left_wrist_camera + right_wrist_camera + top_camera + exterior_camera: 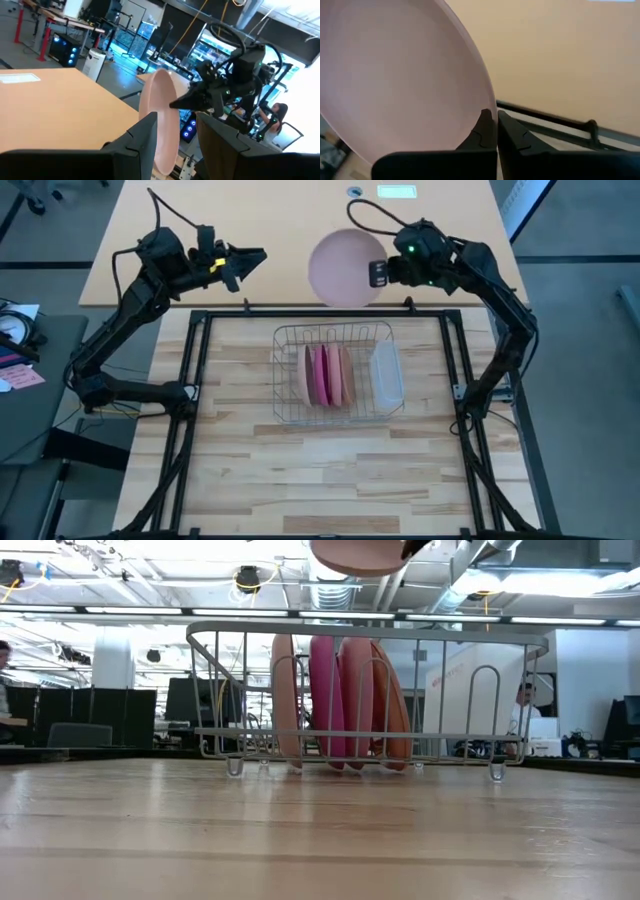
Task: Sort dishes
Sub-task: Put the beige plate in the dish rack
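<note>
A pale pink plate (345, 268) hangs high over the table's far edge, with my right gripper (380, 273) shut on its right rim. The plate also shows in the low view (360, 555), the left wrist view (160, 125) and the right wrist view (395, 75). My left gripper (250, 260) is raised at the far left, open, pointing toward the plate and apart from it. Several salmon, pink and magenta plates (327, 375) stand on edge in the wire rack (290, 410). My right gripper pinches the plate's rim (492, 107) between its two fingers, at the plate's right side. The fingers come from the table's right, slanting down. The plate is lifted clear of the table and is held steeply tilted.
A translucent tub (387, 375) stands at the rack's right end. A black frame (195, 380) runs around the wooden table top. A tan table (300, 220) lies beyond the far edge. Bare wood lies in front of the rack.
</note>
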